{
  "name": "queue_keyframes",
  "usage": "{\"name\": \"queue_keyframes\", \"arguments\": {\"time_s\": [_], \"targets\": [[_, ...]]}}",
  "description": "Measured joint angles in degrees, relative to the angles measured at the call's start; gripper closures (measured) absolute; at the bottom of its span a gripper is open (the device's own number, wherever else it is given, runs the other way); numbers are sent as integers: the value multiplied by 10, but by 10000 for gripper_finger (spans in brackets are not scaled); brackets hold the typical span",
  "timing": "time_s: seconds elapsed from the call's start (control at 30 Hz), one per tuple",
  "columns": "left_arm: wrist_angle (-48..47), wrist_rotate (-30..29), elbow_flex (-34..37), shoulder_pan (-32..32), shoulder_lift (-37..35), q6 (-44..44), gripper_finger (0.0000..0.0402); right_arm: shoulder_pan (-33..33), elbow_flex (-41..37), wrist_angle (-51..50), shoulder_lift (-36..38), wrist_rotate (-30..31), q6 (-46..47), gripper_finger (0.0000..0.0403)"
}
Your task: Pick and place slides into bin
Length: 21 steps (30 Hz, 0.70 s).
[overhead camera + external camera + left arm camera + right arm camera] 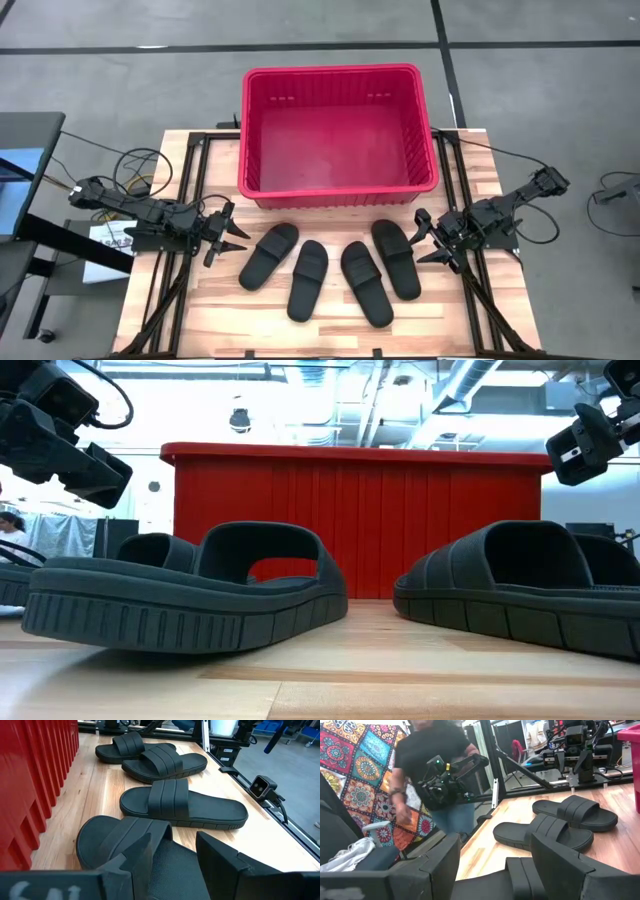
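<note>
Four black slides lie soles down in a row on the wooden table, near of the red bin (340, 190): the leftmost (268, 255), two in the middle (308, 280) (366, 283), and the rightmost (396, 258). My left gripper (232, 238) is open, above the table just left of the leftmost slide (115, 840), with its fingers pointing toward it. My right gripper (428, 240) is open, just right of the rightmost slide (520, 875), pointing toward it. In the low view both grippers hang above the slides, left (70, 440) and right (590, 440).
Black frame rails (185, 200) run along both table sides, with cables (140, 165) at the left. A small camera (262, 785) sits at the table's near edge. A person (440, 775) holding camera gear stands beyond the table's near edge.
</note>
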<state>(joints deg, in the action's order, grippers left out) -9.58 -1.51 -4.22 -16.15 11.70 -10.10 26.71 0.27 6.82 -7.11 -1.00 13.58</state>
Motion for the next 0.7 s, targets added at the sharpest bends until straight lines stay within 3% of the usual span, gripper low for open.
{"name": "queue_keyframes", "arguments": {"time_s": [0.43, 0.7], "targets": [[0, -3, 0, 0, 0, -2, 260, 0, 0, 0, 0, 0, 0, 170], [37, -206, 3, 0, 0, -94, 260, 0, 0, 0, 0, 0, 0, 170]]}}
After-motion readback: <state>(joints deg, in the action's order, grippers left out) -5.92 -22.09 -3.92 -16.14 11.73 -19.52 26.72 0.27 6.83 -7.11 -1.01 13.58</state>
